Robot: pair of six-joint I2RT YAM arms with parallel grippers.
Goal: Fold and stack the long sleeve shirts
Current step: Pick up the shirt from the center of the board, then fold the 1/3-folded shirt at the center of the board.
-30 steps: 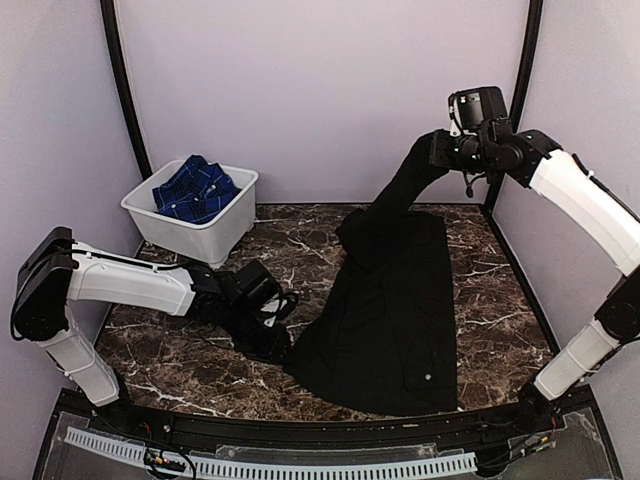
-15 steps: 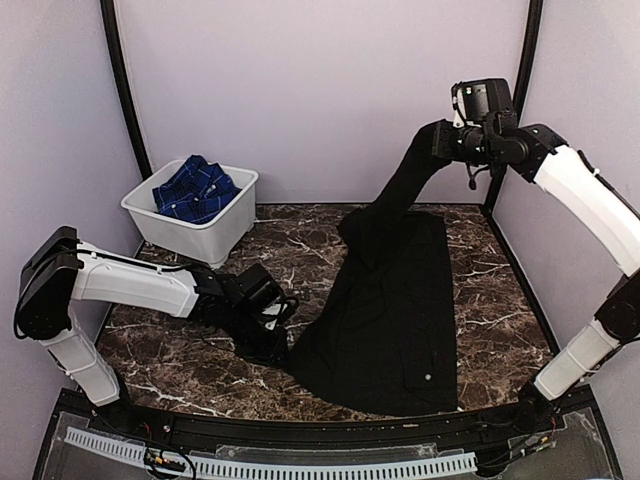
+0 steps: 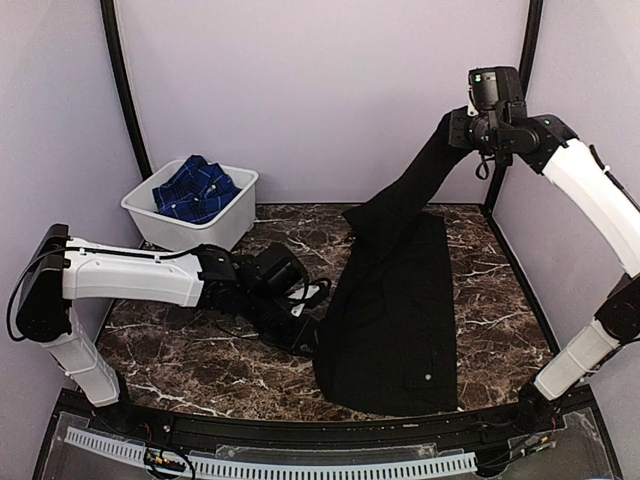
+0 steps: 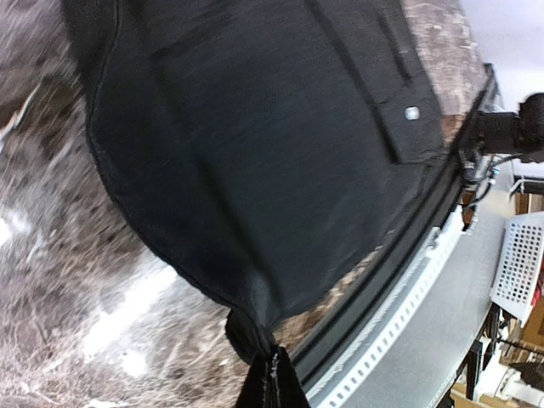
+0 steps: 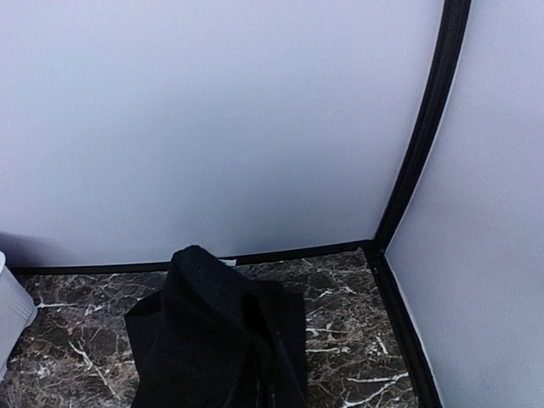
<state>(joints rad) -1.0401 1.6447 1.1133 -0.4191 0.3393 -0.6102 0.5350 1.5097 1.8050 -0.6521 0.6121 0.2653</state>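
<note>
Black button-up cloth shirt (image 3: 400, 300) lies on right half of tabletop (image 3: 200, 365), sleeve pinched high over far right corner by right hand (image 3: 458, 128), hem pinched by left hand (image 3: 308, 338). Blue checked cloth shirt (image 3: 195, 188) in white plastic tub (image 3: 190, 236), far left corner.

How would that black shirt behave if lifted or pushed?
Probably floppy: the black shirt sags from the right gripper down to the table. Likely light, since a pinch holds its sleeve up.

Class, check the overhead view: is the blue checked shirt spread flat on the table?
No, the blue checked shirt lies bundled inside the white tub, not laid out flat.
</note>
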